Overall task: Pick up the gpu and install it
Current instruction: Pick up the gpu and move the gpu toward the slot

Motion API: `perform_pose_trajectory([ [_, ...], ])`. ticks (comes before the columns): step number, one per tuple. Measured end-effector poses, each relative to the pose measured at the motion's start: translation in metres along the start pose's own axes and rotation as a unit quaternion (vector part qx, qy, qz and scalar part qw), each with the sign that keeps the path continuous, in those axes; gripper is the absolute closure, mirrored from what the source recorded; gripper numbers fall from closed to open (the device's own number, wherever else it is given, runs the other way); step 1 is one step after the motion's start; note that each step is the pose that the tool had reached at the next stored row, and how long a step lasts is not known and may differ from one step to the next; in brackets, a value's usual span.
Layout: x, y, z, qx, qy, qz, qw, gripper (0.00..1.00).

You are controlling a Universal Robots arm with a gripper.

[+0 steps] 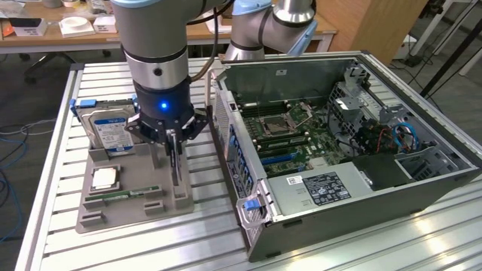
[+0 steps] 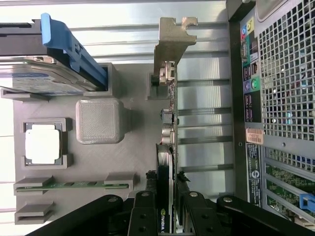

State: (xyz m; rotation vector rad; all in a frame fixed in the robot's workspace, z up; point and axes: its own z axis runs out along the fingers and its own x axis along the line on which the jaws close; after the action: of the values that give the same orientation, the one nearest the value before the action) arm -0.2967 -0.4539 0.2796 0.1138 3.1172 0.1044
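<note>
The gpu is a slim dark card standing on edge over the exterior view's right side of the grey holder tray. In the wrist view the gpu runs away from the camera, and its silver bracket is at the far end by a tray slot. My gripper comes down from above. Its black fingers press on both faces of the card, so it is shut on it. I cannot tell whether the card's lower edge still rests in the tray.
In the tray are a hard drive with a blue carrier, a square processor and a green memory stick. The open computer case lies close on the exterior view's right, with its motherboard exposed. The table is slatted aluminium.
</note>
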Motion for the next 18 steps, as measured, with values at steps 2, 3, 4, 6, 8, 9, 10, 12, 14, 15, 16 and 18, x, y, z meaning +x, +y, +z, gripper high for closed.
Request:
perform_pose_trajectory([
  [2,0.0,0.0001,-0.0013,0.0,0.0,0.0,1.0,0.74],
  [3,0.0,0.0001,-0.0019,0.0,0.0,0.0,1.0,0.74],
  [4,0.0,0.0002,-0.0025,0.0,0.0,0.0,1.0,0.74],
  [6,0.0,0.0003,-0.0039,0.0,0.0,0.0,1.0,0.74],
  [8,0.0,0.0004,-0.0053,0.0,0.0,0.0,1.0,0.74],
  [9,0.0,0.0004,-0.006,0.0,0.0,0.0,1.0,0.74],
  [10,0.0,0.0004,-0.0066,-0.0001,0.0,0.0,1.0,0.74],
  [12,0.0,0.0006,-0.0081,0.0,0.0,0.0,1.0,0.74],
  [14,0.0,0.0006,-0.0096,0.0,0.0,0.0,1.0,0.74],
  [15,0.0,0.0007,-0.0103,0.0,0.0,0.0,1.0,0.74],
  [16,0.0,0.0007,-0.0111,0.0,0.0,0.0,1.0,0.74],
  [18,0.0,0.0008,-0.0125,0.0,0.0,0.0,1.0,0.74],
])
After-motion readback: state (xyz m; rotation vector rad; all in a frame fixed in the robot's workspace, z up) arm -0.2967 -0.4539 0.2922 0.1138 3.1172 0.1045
